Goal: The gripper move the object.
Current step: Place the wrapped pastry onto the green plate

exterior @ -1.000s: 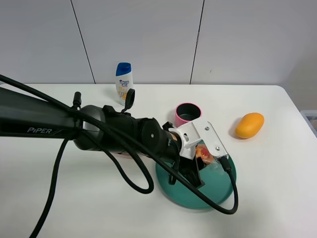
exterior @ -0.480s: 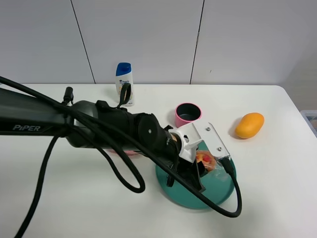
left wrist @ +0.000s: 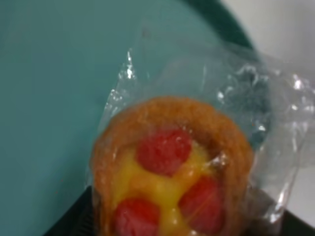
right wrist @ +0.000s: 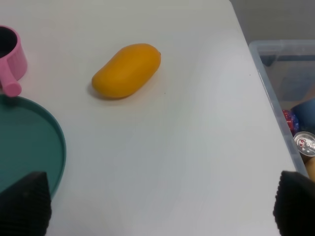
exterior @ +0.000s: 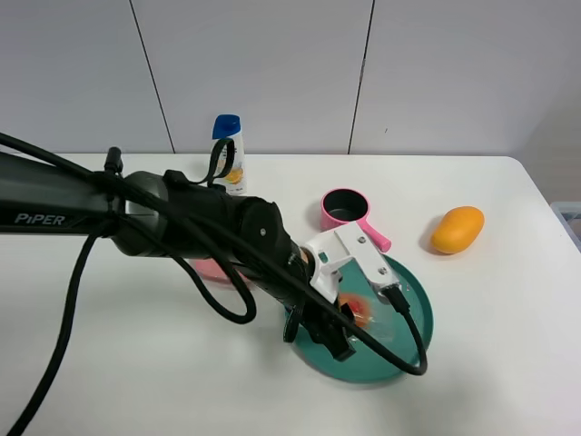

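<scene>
The object is a round golden-brown pastry with red spots, wrapped in clear crinkly plastic. My left gripper is shut on it just above the teal plate. The left wrist view shows the object close up between dark fingers, with the teal plate under it and plastic trailing to one side. The right wrist view has my right gripper open, its two black fingertips wide apart over bare table beside the plate's rim. The exterior view does not show it.
A pink cup with a handle stands just behind the plate. An orange mango lies to the right, a shampoo bottle at the back. Something pink lies under the left arm. A clear bin sits past the table's right edge.
The left arm has swung left and toward the front, carrying the object lower over the plate. The pink cup's handle has come into view.
</scene>
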Motion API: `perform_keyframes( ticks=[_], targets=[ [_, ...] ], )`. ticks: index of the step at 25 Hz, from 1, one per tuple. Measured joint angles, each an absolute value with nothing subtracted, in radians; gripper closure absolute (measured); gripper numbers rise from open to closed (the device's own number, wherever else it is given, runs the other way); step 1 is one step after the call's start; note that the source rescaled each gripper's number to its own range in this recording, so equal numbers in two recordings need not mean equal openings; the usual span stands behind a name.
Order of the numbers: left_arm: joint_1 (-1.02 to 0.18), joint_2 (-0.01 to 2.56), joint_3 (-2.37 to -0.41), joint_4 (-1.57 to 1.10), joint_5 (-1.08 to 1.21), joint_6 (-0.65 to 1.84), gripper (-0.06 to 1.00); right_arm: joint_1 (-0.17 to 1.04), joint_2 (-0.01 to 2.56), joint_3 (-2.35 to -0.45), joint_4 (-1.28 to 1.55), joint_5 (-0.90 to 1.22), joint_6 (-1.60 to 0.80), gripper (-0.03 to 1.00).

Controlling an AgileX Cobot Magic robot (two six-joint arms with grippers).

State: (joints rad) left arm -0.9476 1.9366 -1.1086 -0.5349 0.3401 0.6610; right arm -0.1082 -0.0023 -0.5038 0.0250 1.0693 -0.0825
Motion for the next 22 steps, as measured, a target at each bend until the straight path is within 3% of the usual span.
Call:
perform_keyframes(
  ticks=[12,22],
  targets=[
    [-0.937,2.028,-1.341,-0.315,0.492,0.473,0.94,-0.108,-0.002,-0.504,0.025,1.069,-0.082,-0.03],
    [-0.937,2.107,-1.37,-0.287,0.547,0.451,0.94,-0.108,-0.002,-0.504,0.025,1.069,-0.082,-0.03]
  ],
)
